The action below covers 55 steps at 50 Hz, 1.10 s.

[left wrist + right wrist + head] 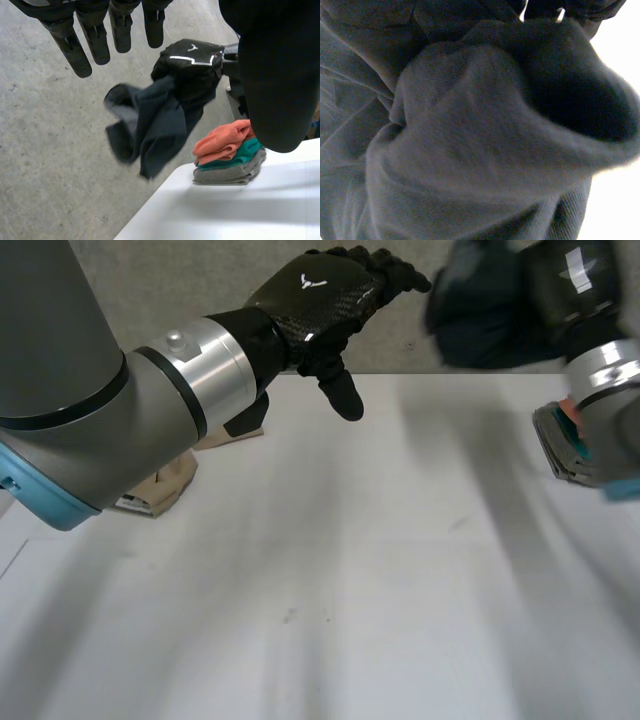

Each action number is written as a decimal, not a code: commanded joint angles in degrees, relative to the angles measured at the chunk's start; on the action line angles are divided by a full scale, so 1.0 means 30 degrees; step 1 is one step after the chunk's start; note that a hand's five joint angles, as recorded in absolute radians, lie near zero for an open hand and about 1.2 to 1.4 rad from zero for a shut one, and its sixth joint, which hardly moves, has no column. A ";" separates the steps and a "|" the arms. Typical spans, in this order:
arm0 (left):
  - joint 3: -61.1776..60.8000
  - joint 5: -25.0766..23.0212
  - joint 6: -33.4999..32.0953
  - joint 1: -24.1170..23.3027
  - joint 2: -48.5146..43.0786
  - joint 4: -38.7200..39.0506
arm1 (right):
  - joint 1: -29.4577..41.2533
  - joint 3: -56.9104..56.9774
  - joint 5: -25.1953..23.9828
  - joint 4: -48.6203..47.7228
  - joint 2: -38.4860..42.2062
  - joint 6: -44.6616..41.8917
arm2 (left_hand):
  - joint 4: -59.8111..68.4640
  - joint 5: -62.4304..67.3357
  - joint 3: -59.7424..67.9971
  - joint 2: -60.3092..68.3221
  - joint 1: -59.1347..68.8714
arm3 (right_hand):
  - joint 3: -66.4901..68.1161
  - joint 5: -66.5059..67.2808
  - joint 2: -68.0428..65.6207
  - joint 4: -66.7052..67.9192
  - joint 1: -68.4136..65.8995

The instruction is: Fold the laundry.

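- Clutching a dark cloth in my right robot hand, fingers curled into the bunch, out past the far edge of the surface, over the floor.
- My left robot hand hovers empty, fingers straight and spread.
- Folded towels, orange on teal on grey, sit stacked at the surface's corner; those look done.
- Remaining, I judge: lay this cloth flat, fold it, stack it.

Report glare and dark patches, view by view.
Head view: light glints off the glossy left hand. Left wrist view: a bright streak on the right hand gripping the dark cloth. Right wrist view: that cloth looms dark; the table glares white beside it.
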<state>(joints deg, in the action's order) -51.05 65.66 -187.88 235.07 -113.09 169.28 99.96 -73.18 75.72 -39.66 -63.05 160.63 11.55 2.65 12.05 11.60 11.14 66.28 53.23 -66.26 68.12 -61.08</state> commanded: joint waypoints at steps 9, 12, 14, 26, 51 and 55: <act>-0.0179 -0.0001 -0.0009 -0.0279 -0.0301 -0.0029 | -0.7857 0.5875 -0.5432 -0.0841 0.6217 0.3089 | 0.0117 -0.0251 -0.0051 0.0099 0.0251 | 0.4573 0.5591 -0.4579 0.3959 -0.6308; -0.0208 -0.0030 -0.0038 -0.0308 -0.0360 -0.0030 | -0.8882 0.6433 -0.6868 -0.1514 0.7799 0.3089 | 0.0173 -0.0195 0.0005 0.0155 0.0308 | 0.4573 0.5591 -0.4579 0.3959 -0.6308; -0.0325 -0.0030 -0.0009 -0.0308 -0.0360 -0.0030 | -0.9613 0.6666 -0.8384 -0.2098 0.9084 0.3176 | 0.0118 -0.0251 -0.0050 0.0099 0.0252 | 0.4573 0.5591 -0.4579 0.3959 -0.6308; -0.1029 -0.0059 -0.0038 -0.0337 -0.0360 0.0000 | -1.1024 0.7313 -1.2642 -0.4298 1.2286 0.5667 | 0.0173 -0.0195 0.0005 0.0155 0.0308 | 0.4573 0.5591 -0.4579 0.3959 -0.6308; -0.1000 -0.0059 -0.0009 -0.0777 -0.0243 0.0000 | -1.3336 0.1454 -0.8893 0.2344 0.2973 0.5259 | 0.0117 -0.0251 -0.0051 0.0099 0.0251 | -1.8761 -1.7742 1.8754 -1.9374 1.7026; -0.1000 -0.0059 0.0020 -0.0953 -0.0214 0.0000 | -1.4332 0.1599 -0.8572 0.5655 0.1653 0.3767 | 0.0117 -0.0251 -0.0051 0.0099 0.0251 | -1.8761 -1.7742 1.8754 -1.9374 1.7026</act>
<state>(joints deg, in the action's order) -54.06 65.51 -187.90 233.10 -113.92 169.28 60.85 -68.20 49.55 -35.41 -52.73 176.63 11.55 2.65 12.05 11.60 11.14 11.70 2.76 -11.77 11.80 -12.73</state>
